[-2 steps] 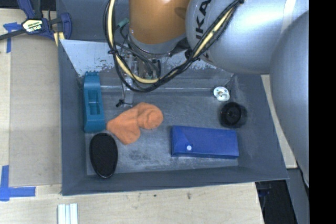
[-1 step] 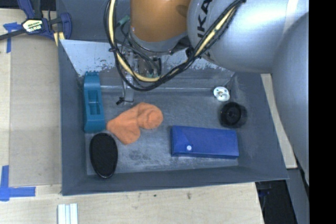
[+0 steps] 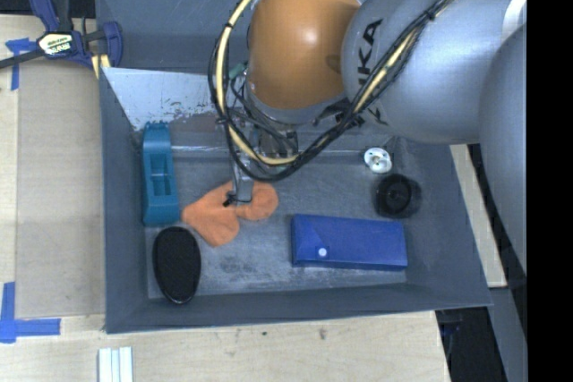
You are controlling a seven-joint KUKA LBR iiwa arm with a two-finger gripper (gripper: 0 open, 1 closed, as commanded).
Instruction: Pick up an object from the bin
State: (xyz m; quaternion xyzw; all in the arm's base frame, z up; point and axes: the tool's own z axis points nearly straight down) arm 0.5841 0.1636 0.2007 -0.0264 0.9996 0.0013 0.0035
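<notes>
**Orange floppy piece (image 3: 215, 221) lying left of the middle of the bin (image 3: 269, 271)**

The orange floppy piece is lying flat on the grey floor of the bin. It is looking soft and crumpled, like cloth or foam. It is spreading into two rounded lobes, a larger one lower and to the left and a smaller one a little higher to the right. The lobes are meeting at a narrow, darker waist. It is sitting just beside the blue block (image 3: 158, 176) on its left, near the flat blue box (image 3: 349, 243) on its right, and just above the black oval thing (image 3: 176, 264).
</notes>
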